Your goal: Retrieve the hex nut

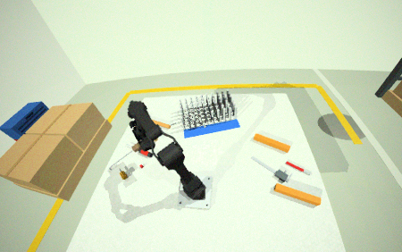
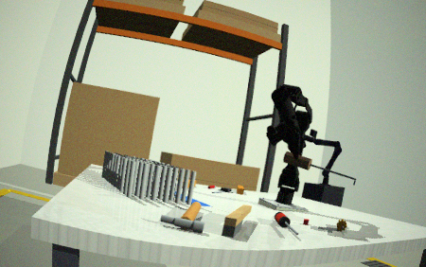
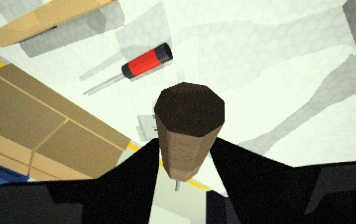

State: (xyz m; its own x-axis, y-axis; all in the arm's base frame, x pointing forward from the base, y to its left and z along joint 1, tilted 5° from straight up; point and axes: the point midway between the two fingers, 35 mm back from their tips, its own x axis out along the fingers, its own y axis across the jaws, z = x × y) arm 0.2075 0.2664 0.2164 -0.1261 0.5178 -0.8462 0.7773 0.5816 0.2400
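My gripper [image 1: 137,146] [image 2: 297,159] [image 3: 184,142] is shut on the wooden handle [image 3: 187,112] of a hook tool. It holds the tool above the table's left side in the top view, well away from the spacers. The tool's thin shaft [image 2: 333,173] ends in a small bent tip. The metal spacers [image 1: 207,112] [image 2: 151,177] stand in rows. The blue taped strip [image 1: 212,130] [image 2: 200,203] lies in front of them. A tiny pale spot [image 1: 205,126] at the strip's back edge may be the nut; it is too small to be sure.
A red screwdriver [image 2: 282,219] [image 3: 145,62], a hammer [image 2: 191,211], a wooden block [image 2: 238,218], a red cube [image 1: 141,166] [image 2: 306,222] and a brass gear [image 1: 123,174] [image 2: 342,224] lie on the arm's side. Orange bars [image 1: 272,142] [image 1: 297,195] and a caliper [image 1: 281,175] lie right.
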